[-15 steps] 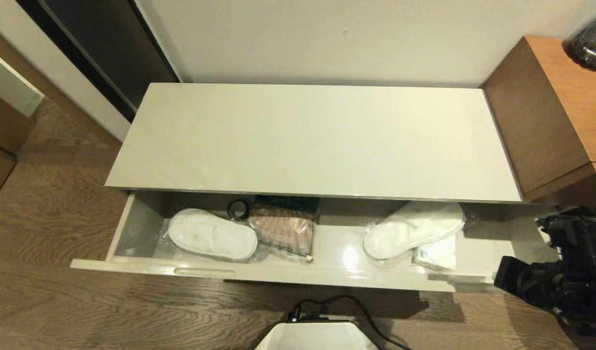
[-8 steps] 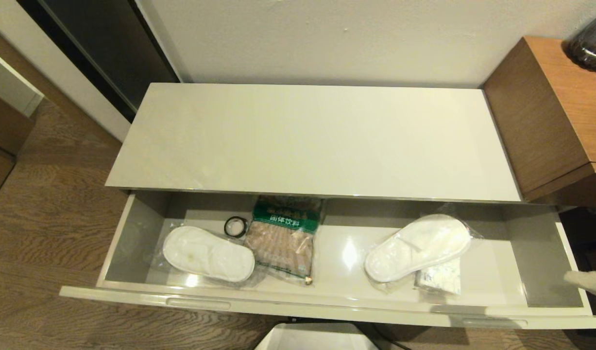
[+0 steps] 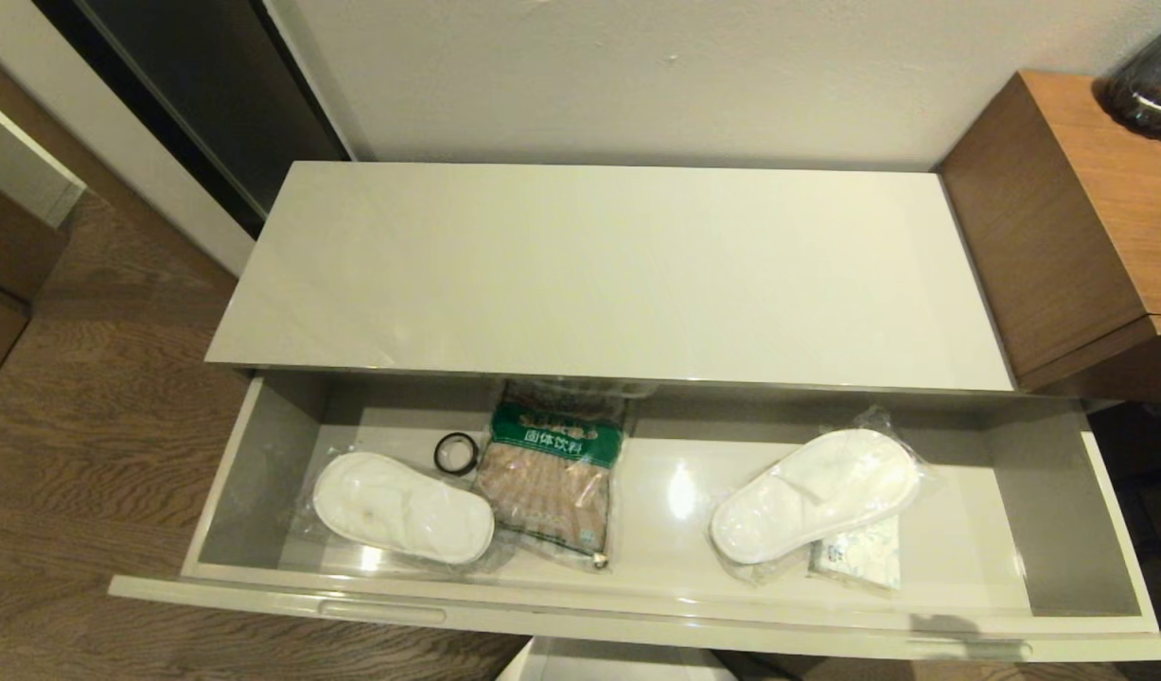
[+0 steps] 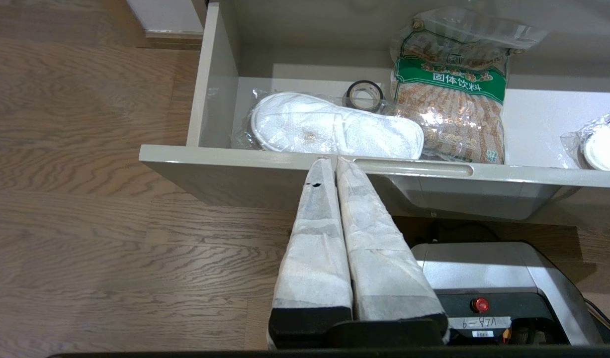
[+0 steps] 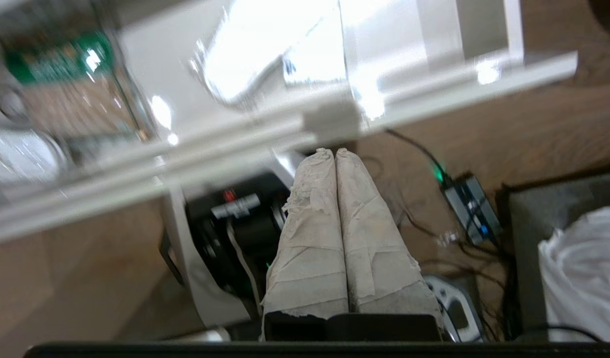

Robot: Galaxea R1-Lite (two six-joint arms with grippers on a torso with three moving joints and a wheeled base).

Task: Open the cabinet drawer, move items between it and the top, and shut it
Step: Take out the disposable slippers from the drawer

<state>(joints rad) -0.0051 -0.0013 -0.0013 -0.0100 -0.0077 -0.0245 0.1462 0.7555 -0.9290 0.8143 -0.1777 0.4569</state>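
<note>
The drawer stands pulled out below the bare beige top. It holds a bagged white slipper pair at the left, a small black tape roll behind it, a second bagged slipper pair at the right and a flat white packet under that pair's edge. Neither gripper shows in the head view. My left gripper is shut and empty, its tips by the drawer's front rim near the left slipper pair. My right gripper is shut and empty, raised just in front of the drawer front.
A brown bag with a green label lies in the drawer's middle. A brown wooden unit stands to the right with a dark object on it. My base sits under the drawer front; cables lie on the wood floor.
The drawer has slid further out toward me, showing its whole floor and contents. The right arm, seen at the drawer's right end a second ago, has left the head view.
</note>
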